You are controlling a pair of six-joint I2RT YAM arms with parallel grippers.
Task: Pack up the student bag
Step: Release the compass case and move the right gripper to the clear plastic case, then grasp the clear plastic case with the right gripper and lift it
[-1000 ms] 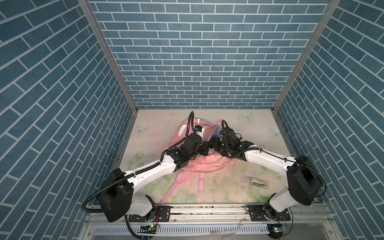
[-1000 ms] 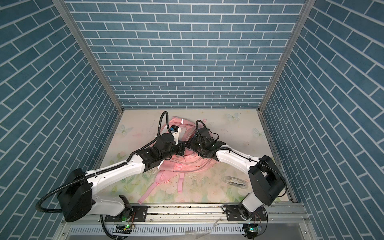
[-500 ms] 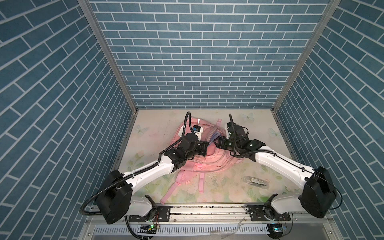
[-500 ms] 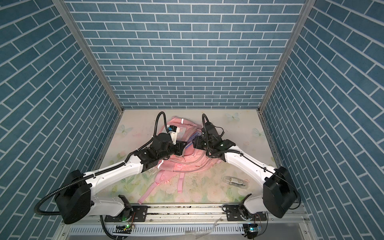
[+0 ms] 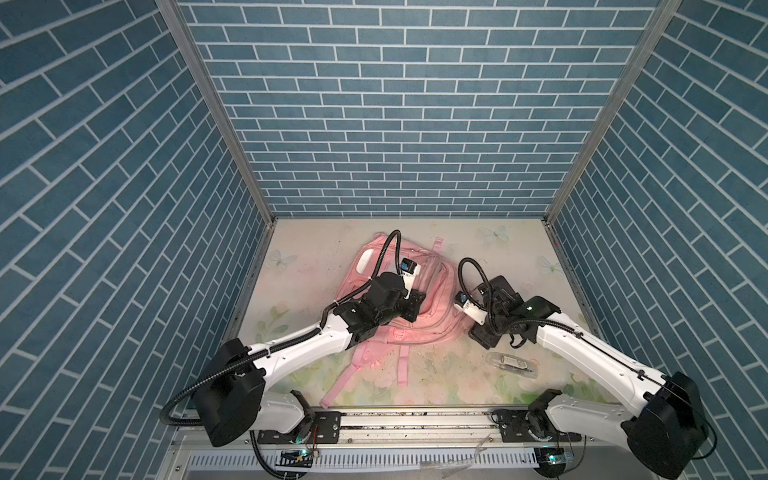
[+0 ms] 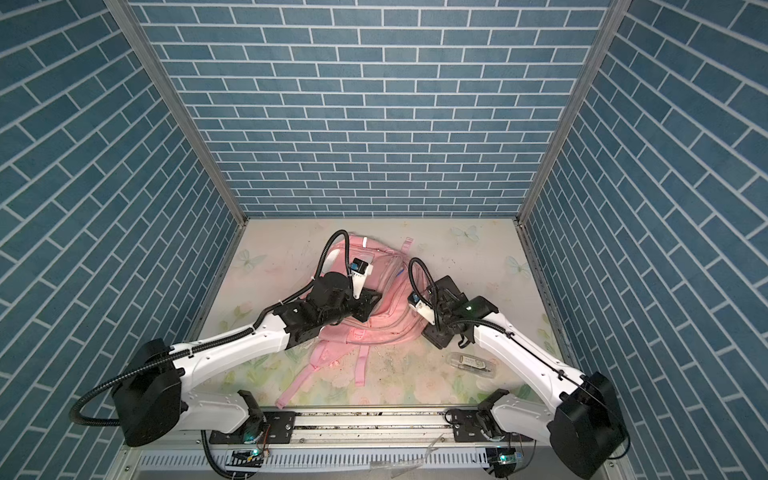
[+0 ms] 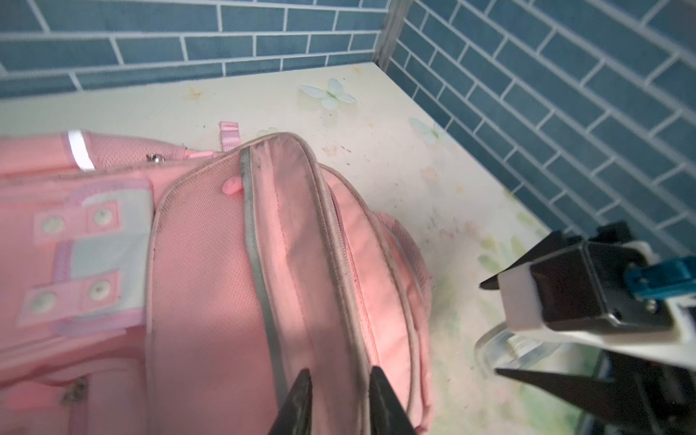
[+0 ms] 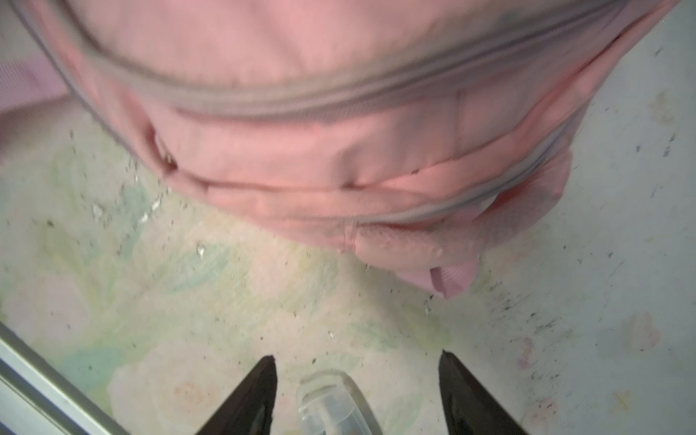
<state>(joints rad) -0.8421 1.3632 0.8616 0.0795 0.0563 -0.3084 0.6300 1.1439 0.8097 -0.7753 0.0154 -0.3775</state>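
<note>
Brackets clear case [image 8: 331, 405] end-on with wide right fingers [image 8: 248, 399], just beside student bag [image 5: 436, 318]. Poises narrowly parted left fingers [image 7: 297, 403] atop bag.

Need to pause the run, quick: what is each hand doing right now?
Left hand: slightly open over the student bag, holding nothing.
Right hand: wide open, empty; a clear case lies below, between its fingers.

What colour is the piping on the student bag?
Grey piping on pink student bag; clearest in the left wrist view.
</note>
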